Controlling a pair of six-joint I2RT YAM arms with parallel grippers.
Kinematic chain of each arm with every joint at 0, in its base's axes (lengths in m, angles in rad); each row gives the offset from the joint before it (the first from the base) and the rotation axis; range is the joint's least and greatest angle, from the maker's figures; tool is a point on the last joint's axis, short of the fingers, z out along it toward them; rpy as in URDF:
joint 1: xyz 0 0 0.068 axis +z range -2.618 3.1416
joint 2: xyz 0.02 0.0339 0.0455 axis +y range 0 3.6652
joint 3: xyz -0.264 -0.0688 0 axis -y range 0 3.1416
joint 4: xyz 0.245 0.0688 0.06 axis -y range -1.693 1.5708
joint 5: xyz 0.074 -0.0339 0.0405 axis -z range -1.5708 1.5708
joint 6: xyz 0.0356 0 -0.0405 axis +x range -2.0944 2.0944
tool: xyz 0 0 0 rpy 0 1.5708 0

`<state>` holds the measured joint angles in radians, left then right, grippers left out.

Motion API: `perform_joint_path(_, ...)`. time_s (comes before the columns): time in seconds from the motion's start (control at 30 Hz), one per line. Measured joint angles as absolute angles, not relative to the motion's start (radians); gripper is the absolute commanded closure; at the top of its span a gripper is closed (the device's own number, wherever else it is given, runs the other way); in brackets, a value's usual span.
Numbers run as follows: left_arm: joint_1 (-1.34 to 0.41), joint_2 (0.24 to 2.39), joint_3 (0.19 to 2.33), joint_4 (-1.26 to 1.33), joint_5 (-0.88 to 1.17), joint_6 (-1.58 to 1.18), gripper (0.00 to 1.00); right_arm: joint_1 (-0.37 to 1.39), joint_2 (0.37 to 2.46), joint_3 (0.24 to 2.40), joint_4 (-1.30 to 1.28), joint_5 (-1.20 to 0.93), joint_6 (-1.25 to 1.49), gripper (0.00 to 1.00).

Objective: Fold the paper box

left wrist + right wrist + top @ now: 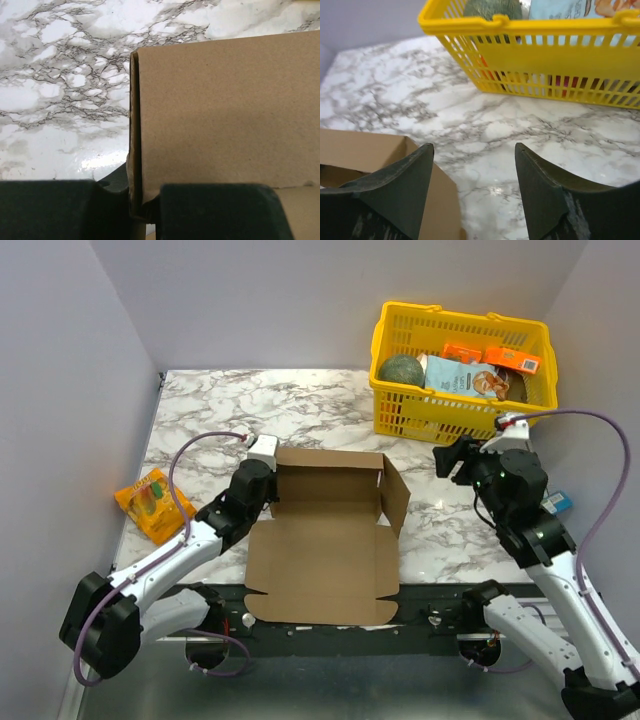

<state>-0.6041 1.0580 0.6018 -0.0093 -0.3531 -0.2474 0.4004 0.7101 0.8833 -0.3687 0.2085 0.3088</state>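
Left gripper (137,200) is clamped on the paper box (325,540), pinching its raised left wall (135,125) edge-on. Box sits open at the near middle of the table (200,410): back and side walls up, lid panel (320,585) flat toward the arm bases. My read: light, stiff corrugated board that bends only at the scores and slides easily on marble. So pin one wall and take the thin flap edges, not the faces. Right gripper (474,170) spread, empty, just right of the box. Beyond it, yellow basket (400,412) holds a green round fruit (400,370), a blue-white bag (462,378) and orange cartons (512,358).
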Motion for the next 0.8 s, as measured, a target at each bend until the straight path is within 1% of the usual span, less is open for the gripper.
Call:
perform_joint_path(0.07, -0.601, 1.056, 0.6, -0.01, -0.35, -0.249, 1.0, 0.382, 0.75, 0.855, -0.368, 0.166, 0.286, 0.35)
perform_joint_path(0.17, -0.599, 1.056, 0.598, -0.01, -0.35, -0.249, 1.0, 0.382, 0.793, 0.78, -0.363, 0.05, 0.266, 0.37)
perform_joint_path(0.4, -0.595, 1.056, 0.598, -0.017, -0.35, -0.252, 1.0, 0.393, 0.787, 0.631, -0.328, -0.2, 0.264, 0.37)
perform_joint_path(0.53, -0.595, 1.056, 0.598, -0.021, -0.349, -0.252, 1.0, 0.424, 0.768, 0.564, -0.26, -0.27, 0.263, 0.33)
perform_joint_path(0.57, -0.595, 1.056, 0.598, -0.022, -0.348, -0.252, 1.0, 0.434, 0.77, 0.552, -0.241, -0.28, 0.262, 0.3)
perform_joint_path(0.8, -0.593, 1.056, 0.598, -0.025, -0.346, -0.252, 1.0, 0.488, 0.841, 0.497, -0.066, -0.3, 0.247, 0.21)
